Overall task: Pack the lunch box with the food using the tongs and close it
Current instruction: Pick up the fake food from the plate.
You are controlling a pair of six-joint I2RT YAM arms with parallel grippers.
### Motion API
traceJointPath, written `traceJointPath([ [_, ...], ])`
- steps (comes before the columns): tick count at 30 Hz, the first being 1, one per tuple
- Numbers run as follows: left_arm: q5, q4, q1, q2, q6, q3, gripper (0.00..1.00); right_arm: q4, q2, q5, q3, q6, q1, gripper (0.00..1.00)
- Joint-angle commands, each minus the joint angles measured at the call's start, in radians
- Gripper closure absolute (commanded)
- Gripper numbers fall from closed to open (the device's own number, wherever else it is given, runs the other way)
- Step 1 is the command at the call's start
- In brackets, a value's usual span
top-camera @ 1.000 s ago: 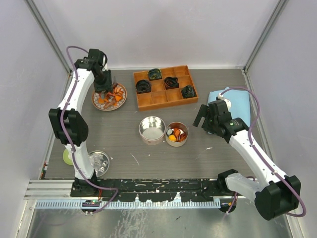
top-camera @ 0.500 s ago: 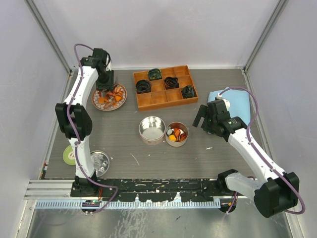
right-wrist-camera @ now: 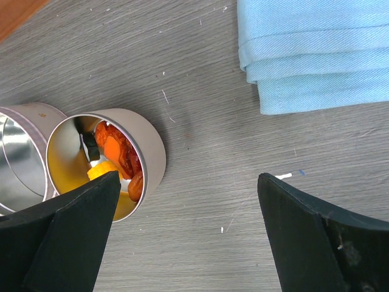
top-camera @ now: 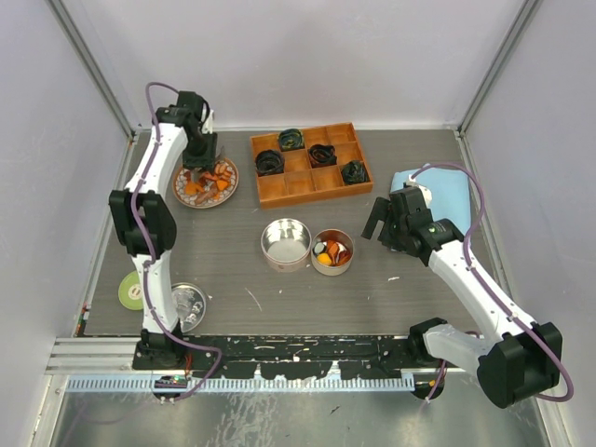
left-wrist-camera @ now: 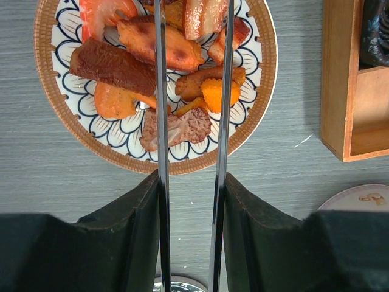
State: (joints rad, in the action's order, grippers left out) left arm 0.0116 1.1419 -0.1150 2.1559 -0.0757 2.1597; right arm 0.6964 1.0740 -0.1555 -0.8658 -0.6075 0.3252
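My left gripper (left-wrist-camera: 191, 182) is shut on the silver tongs (left-wrist-camera: 161, 121), whose two thin arms stand apart and reach out over the food (left-wrist-camera: 158, 48), orange, red and brown chunks on a patterned plate (left-wrist-camera: 55, 121). The tong tips run past the top edge of the left wrist view. From above, the left gripper (top-camera: 198, 163) hangs over this plate (top-camera: 182, 197) at the back left. The lunch box is two round tins mid-table: one empty (top-camera: 285, 244), one holding food (top-camera: 331, 251). My right gripper (top-camera: 380, 219) is open beside the filled tin (right-wrist-camera: 149, 152), nothing between its fingers.
A wooden compartment tray (top-camera: 310, 164) with dark coiled lumps sits at the back centre, its corner (left-wrist-camera: 355, 79) close to the plate. A folded blue cloth (right-wrist-camera: 316, 55) lies at the right. A round metal lid (top-camera: 186, 303) and a green disc (top-camera: 128, 291) lie front left.
The left arm has swung back and slightly right, keeping the tongs over the plate. The right arm has not moved.
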Motion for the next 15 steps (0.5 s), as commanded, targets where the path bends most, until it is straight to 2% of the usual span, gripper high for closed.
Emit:
traceJointPath([
  [1,0.009,-0.001,0.008,0.009,0.027,0.052,0.60,-0.035,-0.005,-0.014,-0.027,0.012,-0.004,0.00],
  [6,-0.051,0.020,0.008,-0.039,-0.007,0.024,0.63,-0.034,-0.004,-0.017,-0.026,0.013,-0.004,0.00],
  [9,-0.117,0.010,0.008,-0.127,-0.042,-0.055,0.63,-0.034,-0.003,-0.018,-0.026,0.013,-0.005,0.00],
  [15,-0.144,-0.017,0.008,-0.276,-0.057,-0.247,0.62,-0.038,0.004,-0.011,-0.024,0.010,-0.004,0.00],
])
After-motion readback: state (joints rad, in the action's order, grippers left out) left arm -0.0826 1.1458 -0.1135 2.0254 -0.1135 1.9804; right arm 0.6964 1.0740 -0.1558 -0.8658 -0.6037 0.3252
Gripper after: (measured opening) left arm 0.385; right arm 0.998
